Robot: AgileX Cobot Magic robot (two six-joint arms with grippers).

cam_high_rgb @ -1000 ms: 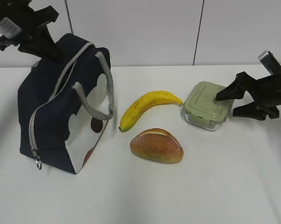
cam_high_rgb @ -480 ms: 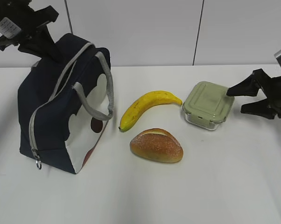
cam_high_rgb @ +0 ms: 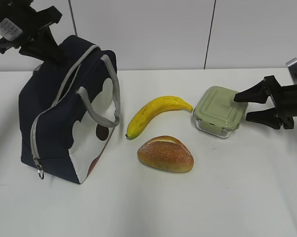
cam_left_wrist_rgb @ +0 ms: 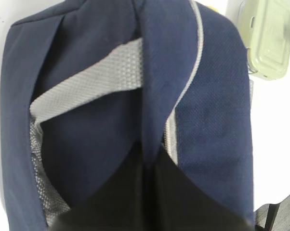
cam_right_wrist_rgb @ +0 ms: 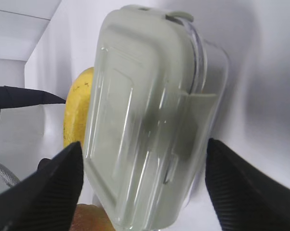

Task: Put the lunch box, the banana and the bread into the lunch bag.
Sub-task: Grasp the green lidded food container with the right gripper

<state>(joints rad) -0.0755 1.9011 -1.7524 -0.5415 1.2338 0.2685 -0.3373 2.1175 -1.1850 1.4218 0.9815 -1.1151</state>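
Green-lidded lunch box [cam_right_wrist_rgb: 150, 115] — before spread jaws

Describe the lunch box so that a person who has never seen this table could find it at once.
Start from the big navy lunch bag standing at the left of the white table, then look right past the yellow banana. The lunch box sits at the right, beside the open right end effector. Unlike the brown bread roll, it is a squarish clear container with a sage-green lid.
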